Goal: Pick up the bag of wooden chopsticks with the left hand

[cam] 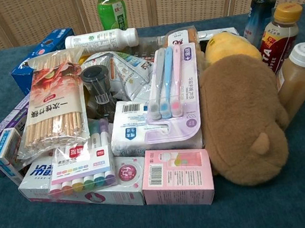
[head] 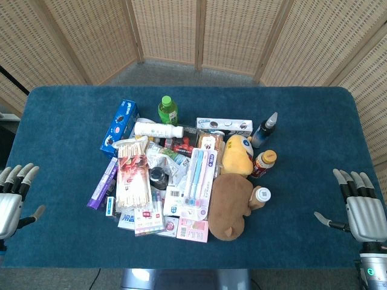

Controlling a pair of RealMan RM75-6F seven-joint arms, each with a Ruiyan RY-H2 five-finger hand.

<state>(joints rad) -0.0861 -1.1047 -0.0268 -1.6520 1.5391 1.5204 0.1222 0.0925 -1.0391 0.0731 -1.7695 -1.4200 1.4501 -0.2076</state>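
The bag of wooden chopsticks (head: pixel 133 176) (cam: pixel 52 109) is a clear packet with a red-and-white printed label, lying on the left side of a pile of goods in the middle of the blue table (head: pixel 60 121). My left hand (head: pixel 13 194) hovers open at the table's left front edge, well left of the bag and holding nothing. My right hand (head: pixel 360 202) is open at the right front edge, far from the pile. Neither hand appears in the chest view.
Around the bag lie a blue biscuit box (head: pixel 119 124), a purple box (head: pixel 103 182), a black jar (cam: pixel 96 83), a marker pack (cam: pixel 83 167), a toothbrush pack (cam: pixel 169 92), a brown plush toy (cam: pixel 243 119) and several bottles (cam: pixel 111 7). A woven screen (head: pixel 193 30) stands behind.
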